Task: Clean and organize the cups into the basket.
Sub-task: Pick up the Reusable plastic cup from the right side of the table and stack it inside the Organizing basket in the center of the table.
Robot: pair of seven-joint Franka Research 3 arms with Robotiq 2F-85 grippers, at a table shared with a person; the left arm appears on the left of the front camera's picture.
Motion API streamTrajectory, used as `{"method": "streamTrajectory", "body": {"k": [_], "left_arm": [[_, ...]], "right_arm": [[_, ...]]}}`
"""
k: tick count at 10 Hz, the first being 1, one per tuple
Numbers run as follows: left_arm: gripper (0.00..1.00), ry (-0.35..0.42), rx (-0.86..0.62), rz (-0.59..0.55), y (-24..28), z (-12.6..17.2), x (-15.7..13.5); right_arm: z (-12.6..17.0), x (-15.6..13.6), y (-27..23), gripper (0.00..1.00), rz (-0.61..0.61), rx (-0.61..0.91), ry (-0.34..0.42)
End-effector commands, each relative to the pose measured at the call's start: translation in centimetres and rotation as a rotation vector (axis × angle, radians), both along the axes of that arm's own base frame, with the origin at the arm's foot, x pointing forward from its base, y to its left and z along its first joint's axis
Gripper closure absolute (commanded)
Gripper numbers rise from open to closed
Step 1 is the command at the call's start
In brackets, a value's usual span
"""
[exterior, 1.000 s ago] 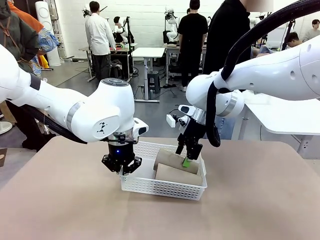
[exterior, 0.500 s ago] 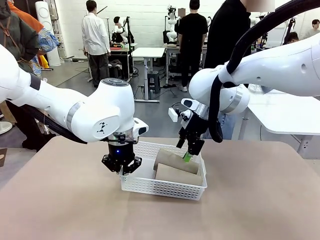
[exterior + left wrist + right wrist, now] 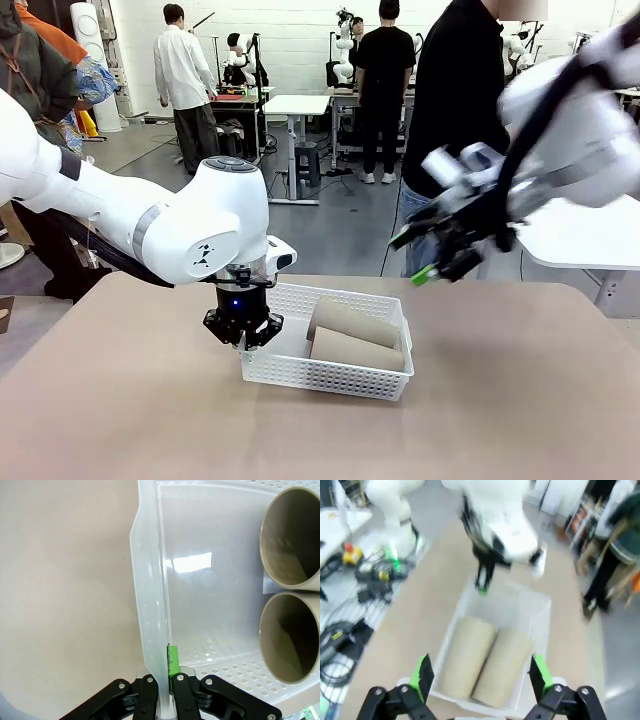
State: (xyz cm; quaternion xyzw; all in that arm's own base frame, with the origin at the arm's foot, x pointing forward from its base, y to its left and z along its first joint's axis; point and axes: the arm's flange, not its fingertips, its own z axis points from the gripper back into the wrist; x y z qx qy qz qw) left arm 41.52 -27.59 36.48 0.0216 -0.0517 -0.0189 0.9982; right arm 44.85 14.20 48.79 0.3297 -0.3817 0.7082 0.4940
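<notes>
Centrally, the left pincer (image 3: 162, 680) pinches the left end wall of the basket (image 3: 300, 375), which holds two tan cups (image 3: 352, 337) side by side, while the right pincer (image 3: 481, 675) hangs spread above the desk (image 3: 520, 400); a firm pinch should keep the basket square for loading.

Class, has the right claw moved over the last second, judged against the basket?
Yes. The right claw rose and swung rightward, away from the basket.
</notes>
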Motion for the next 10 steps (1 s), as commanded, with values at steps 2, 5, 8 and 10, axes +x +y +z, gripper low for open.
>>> {"method": "streamTrajectory", "body": {"k": [2,5,8,10], "left_arm": [[1.0,-0.009,0.005,0.002,-0.2,0.1,-0.1],[1.0,-0.009,0.005,0.002,-0.2,0.1,-0.1],[1.0,-0.009,0.005,0.002,-0.2,0.1,-0.1],[1.0,-0.009,0.005,0.002,-0.2,0.1,-0.1]], "right_arm": [[0.8,-6.2,-13.2,0.0,0.043,0.388,0.052],[-1.0,-9.3,-22.1,0.0,0.059,0.487,0.041],[-4.6,-11.7,-27.3,0.0,0.041,0.38,0.114],[-7.5,-11.9,-30.9,0.0,-0.038,0.422,0.163]]}}
